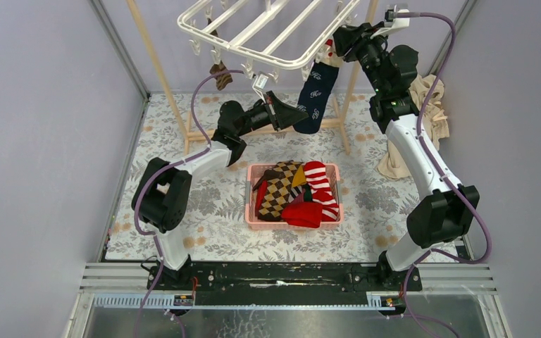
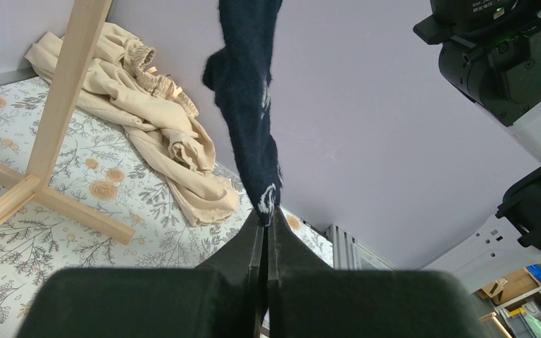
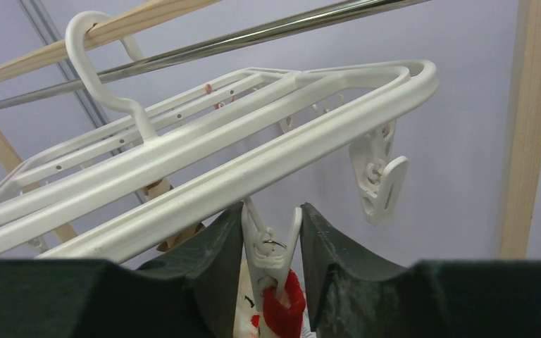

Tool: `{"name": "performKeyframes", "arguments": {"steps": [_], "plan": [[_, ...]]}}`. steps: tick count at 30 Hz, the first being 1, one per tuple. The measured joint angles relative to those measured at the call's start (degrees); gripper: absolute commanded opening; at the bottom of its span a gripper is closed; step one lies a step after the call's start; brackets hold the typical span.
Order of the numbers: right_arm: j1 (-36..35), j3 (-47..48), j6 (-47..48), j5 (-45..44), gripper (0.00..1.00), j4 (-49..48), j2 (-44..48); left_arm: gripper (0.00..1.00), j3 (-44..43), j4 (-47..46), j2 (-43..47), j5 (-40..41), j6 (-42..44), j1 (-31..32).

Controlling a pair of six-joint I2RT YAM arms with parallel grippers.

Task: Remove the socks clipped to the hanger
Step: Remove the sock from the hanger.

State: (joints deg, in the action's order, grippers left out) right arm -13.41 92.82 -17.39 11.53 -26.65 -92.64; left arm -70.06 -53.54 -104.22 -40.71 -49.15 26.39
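Clamping the navy sock (image 2: 246, 91) by its toe, my left gripper (image 2: 265, 215) hangs below the hanger (image 3: 253, 162); my right gripper (image 3: 271, 211) squeezes the clip (image 3: 271, 257) holding its cuff, hanger rail just above.

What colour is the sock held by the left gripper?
The sock is dark navy with small white lettering. It shows clearest in the top external view.

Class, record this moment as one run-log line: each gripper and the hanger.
left gripper: shut on toe of navy sock | right gripper: closed around clip on hanger | navy sock: not yet released
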Motion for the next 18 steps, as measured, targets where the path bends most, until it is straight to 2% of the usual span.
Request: {"name": "performKeyframes", "arguments": {"steps": [5, 8, 9, 11, 12, 14, 18], "plan": [[0.0, 0.0, -0.7, 0.1, 0.16, 0.0, 0.0, 0.00, 0.0, 0.0, 0.0, 0.0, 0.0, -0.2], [0.0, 0.0, -0.9, 0.1, 0.17, 0.0, 0.0, 0.00, 0.2, 0.0, 0.0, 0.0, 0.0, -0.3], [0.0, 0.0, -0.9, 0.1, 0.24, 0.0, 0.0, 0.00, 0.5, 0.0, 0.0, 0.0, 0.0, -0.3], [0.0, 0.0, -0.9, 0.1, 0.53, 0.1, 0.0, 0.00, 1.5, 0.3, 0.5, -0.2, -0.1, -0.5], [0.0, 0.0, -1.1, 0.1, 0.62, 0.1, 0.0, 0.00, 2.2, 0.5, 0.9, -0.3, -0.3, -0.5], [0.0, 0.0, -1.6, 0.1, 0.72, 0.6, 0.0, 0.00, 3.5, 1.1, 2.2, -0.8, -0.7, -0.4], [0.0, 0.0, -2.3, 0.1, 0.80, 2.5, 0.0, 0.00, 4.8, 5.9, 7.1, -2.0, -0.5, 1.1]]}}
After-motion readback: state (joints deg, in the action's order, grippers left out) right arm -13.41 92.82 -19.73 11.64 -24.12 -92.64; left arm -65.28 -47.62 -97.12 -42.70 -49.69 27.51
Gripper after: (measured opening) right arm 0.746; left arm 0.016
